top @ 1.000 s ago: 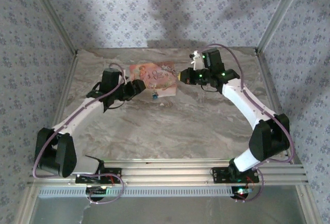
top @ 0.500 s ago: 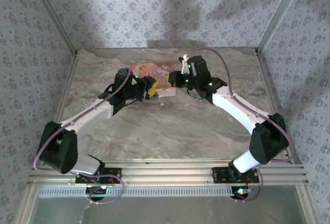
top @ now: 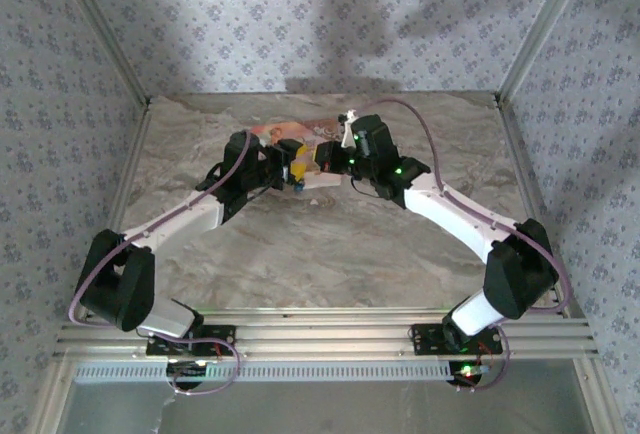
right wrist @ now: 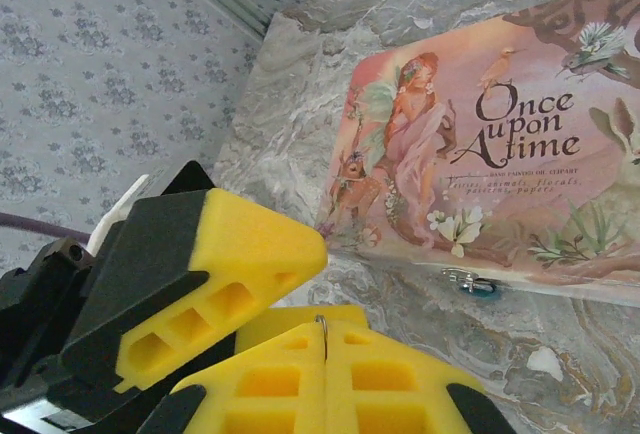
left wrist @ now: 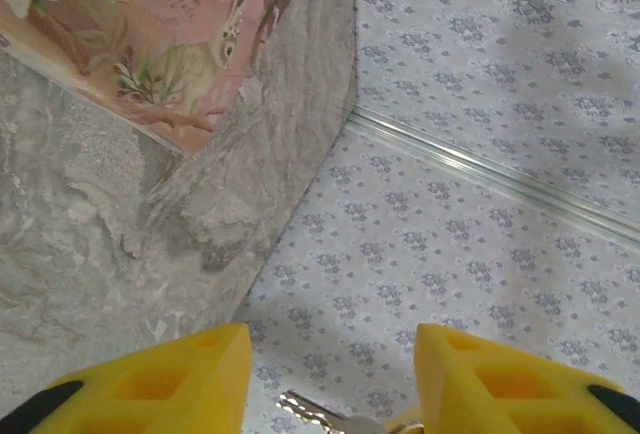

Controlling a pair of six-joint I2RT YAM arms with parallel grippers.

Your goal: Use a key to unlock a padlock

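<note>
Printed pouch (right wrist: 520,154) just beside padlock (right wrist: 481,289)

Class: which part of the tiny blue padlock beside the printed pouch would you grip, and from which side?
Grip the tiny blue square padlock by its body, probably from above, jaws spanning it along the edge of the pink-orange printed pouch. It lies flat on the marbled table right by that edge, so a sideways approach looks blocked; its thin metal loop offers little to pinch.
</note>
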